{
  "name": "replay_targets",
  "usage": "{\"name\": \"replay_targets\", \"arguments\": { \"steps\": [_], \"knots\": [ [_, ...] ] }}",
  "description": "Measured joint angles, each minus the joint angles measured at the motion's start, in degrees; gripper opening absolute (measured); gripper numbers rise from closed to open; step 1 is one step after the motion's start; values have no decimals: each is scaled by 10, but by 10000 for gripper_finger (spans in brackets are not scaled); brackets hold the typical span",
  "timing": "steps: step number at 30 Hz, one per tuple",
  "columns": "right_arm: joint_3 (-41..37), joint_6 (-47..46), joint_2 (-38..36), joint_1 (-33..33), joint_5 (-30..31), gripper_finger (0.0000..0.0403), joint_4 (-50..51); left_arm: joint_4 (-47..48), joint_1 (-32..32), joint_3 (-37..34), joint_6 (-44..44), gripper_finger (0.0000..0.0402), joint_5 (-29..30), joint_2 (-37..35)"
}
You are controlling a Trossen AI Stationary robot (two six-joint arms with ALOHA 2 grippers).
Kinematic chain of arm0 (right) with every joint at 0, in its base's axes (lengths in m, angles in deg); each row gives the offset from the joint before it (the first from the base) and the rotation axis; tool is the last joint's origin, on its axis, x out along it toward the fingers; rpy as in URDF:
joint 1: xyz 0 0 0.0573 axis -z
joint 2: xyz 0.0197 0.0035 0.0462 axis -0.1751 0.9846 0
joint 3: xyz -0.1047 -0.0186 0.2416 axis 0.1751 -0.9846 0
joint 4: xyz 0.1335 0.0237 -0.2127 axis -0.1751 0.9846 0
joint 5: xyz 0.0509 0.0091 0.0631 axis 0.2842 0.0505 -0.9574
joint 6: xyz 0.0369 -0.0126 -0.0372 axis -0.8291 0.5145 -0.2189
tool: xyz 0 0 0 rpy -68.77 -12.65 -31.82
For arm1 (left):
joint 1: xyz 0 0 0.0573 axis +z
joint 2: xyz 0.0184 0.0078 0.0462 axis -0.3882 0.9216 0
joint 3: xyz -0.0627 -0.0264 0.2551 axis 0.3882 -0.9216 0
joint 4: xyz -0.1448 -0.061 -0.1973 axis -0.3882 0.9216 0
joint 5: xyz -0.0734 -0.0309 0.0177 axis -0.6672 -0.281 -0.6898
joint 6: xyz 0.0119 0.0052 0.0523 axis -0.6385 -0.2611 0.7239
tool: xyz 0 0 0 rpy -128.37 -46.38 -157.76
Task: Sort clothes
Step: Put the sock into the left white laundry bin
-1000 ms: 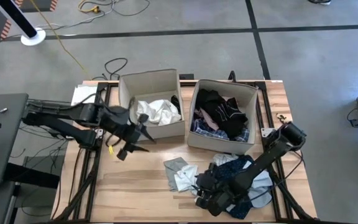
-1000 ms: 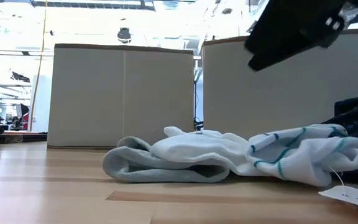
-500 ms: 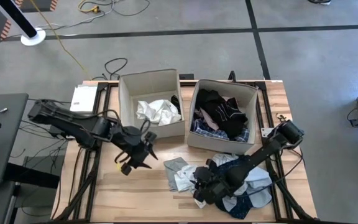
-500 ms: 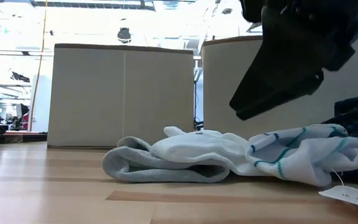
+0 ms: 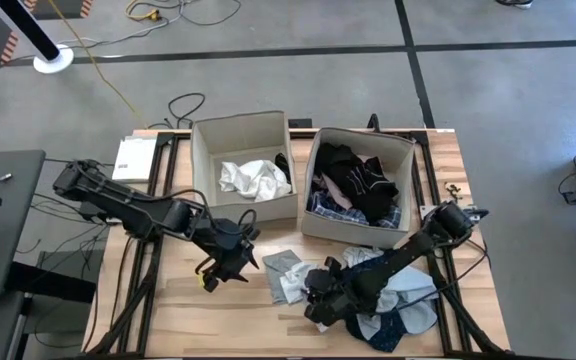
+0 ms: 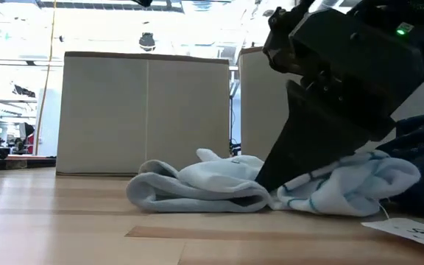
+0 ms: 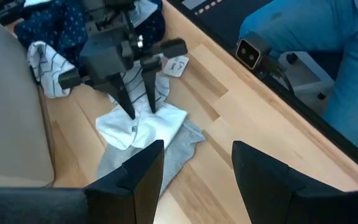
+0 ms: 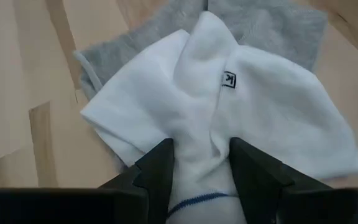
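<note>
Right gripper [image 5: 315,297] low on table at lower centre of high view, fingers pressed into white garment [image 8: 229,124], a fold between them, not yet pinched. White garment lies on grey garment [image 8: 272,25], in front of two beige boxes [image 5: 240,135]. Left gripper [image 5: 230,268] hovers left of pile, fingers apart, holding nothing.

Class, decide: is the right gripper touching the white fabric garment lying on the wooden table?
Touching. In the right wrist view the right gripper has both dark fingers pressed into the white garment, fabric bunched between them.
</note>
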Motion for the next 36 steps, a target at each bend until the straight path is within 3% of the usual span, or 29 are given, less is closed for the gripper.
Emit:
{"name": "replay_targets", "arguments": {
  "steps": [9,19,36],
  "knots": [
    [0,16,-43,-11,-3,144,23,-3,-1,0,-8,184,0,0],
    [0,17,-46,5,-1,145,69,-10,-1,0,-8,184,0,0],
    [0,40,-46,12,-22,145,55,-7,-1,0,-11,184,0,0]
  ]
}}
